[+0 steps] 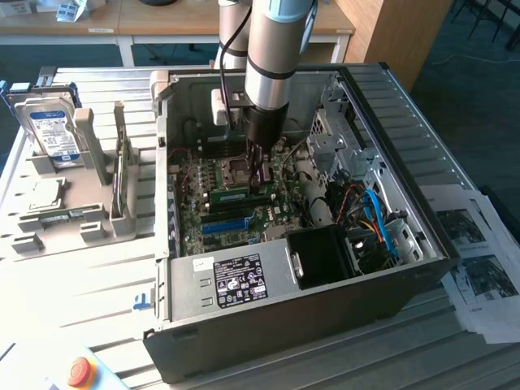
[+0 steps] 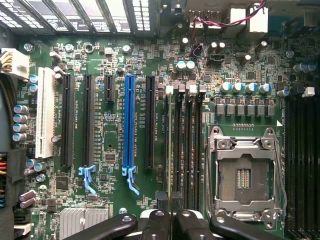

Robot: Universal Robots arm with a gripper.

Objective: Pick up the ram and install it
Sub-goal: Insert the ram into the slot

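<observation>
The ram is a narrow green stick standing on edge across the motherboard inside the open computer case. My gripper reaches straight down into the case and is shut on the ram near the end at the exterior view's right. In the wrist view the ram shows edge-on as a thin line running away from my gripper along the black memory slots, beside the CPU socket. Whether the stick is seated in a slot I cannot tell.
A black fan shroud and blue cables crowd the case on the exterior view's right. A grey fixture holds a hard drive at the left. Papers lie at the right, and a red button sits at the table's front.
</observation>
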